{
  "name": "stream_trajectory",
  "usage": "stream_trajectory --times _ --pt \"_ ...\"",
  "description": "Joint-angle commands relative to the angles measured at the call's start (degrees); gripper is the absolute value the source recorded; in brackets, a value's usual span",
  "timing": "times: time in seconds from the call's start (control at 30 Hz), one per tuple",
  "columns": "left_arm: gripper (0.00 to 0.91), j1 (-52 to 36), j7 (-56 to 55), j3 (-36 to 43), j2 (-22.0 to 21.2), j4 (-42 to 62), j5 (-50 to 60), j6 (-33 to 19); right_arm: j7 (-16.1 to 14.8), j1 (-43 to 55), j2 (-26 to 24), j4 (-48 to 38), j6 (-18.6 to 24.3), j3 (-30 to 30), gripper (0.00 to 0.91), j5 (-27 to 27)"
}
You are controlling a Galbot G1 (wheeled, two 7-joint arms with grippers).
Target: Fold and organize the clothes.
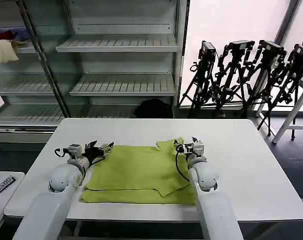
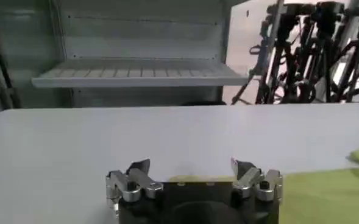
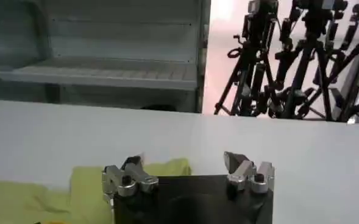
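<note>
Both wide open, left claw (image 1: pixel 108 147), right claw (image 1: pixel 179 145), empty, flanking green T-shirt (image 1: pixel 136 172).

from my seat the room reads bright and even, with the strongest light pouring through the window (image 1: pixel 226 25) behind the tripods (image 1: pixel 251 75), which blows out to plain white there (no detail at all in the glass). the table (image 1: pixel 241 150) top is pale and washed, a soft sheen across its far edge. shadows are faint: a thin dark line under the near edge of the t-shirt (image 1: pixel 136 172), and a soft one beneath the shelves (image 1: pixel 121 45). both wrist views look softer, the shelving and tripods behind slightly blurred, the gripper bodies close to the lens dark and underexposed. the head view bends straight lines a little toward its corners.
</note>
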Motion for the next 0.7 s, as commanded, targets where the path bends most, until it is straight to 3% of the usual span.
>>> stream_trajectory --times 0.03,0.23,0.33,0.4,0.43,0.47,0.5,0.57,0.6,0.63,0.7 --pt "0.907 -2.3 0.5 1.4 0.1 4.2 2.9 0.7 0.1 2.0 0.7 -4.1 0.0 0.4 0.907 -1.0" --pt "0.907 -2.1 0.9 1.4 0.1 4.1 3.1 0.9 0.2 2.0 1.2 -4.8 0.0 0.7 0.907 -1.7" --pt "0.806 -2.0 1.0 1.6 0.0 3.9 3.1 0.8 0.2 1.9 1.4 -5.2 0.0 0.8 0.897 -2.2" --pt "0.746 -2.0 1.1 1.7 -0.2 4.0 3.4 0.8 0.2 1.8 1.4 -5.3 0.0 0.8 0.766 -2.3" --pt "0.675 -2.0 1.1 1.7 -0.2 4.0 3.4 0.9 0.2 1.8 1.3 -5.3 0.0 0.7 0.615 -2.5" --pt "0.625 -2.0 1.1 1.8 -0.2 4.0 3.6 0.9 0.2 1.7 1.3 -5.3 0.0 0.7 0.544 -2.5" --pt "0.544 -2.0 1.2 1.9 -0.3 4.0 3.9 1.0 0.0 1.6 1.2 -5.2 0.0 0.6 0.353 -2.7" --pt "0.453 -1.9 1.3 1.9 -0.3 4.0 4.0 1.1 -0.1 1.4 1.2 -5.3 0.0 0.5 0.202 -3.0" --pt "0.383 -1.8 1.3 2.0 -0.3 4.0 4.1 1.1 -0.3 1.4 1.3 -5.5 0.0 0.5 0.202 -3.3" --pt "0.333 -1.7 1.4 2.0 -0.4 4.0 4.1 1.2 -0.4 1.4 1.3 -5.5 0.0 0.5 0.131 -3.4" --pt "0.151 -1.6 1.6 2.0 -0.4 4.0 4.2 1.2 -0.7 1.3 1.3 -5.8 0.0 0.2 0.000 -3.9"
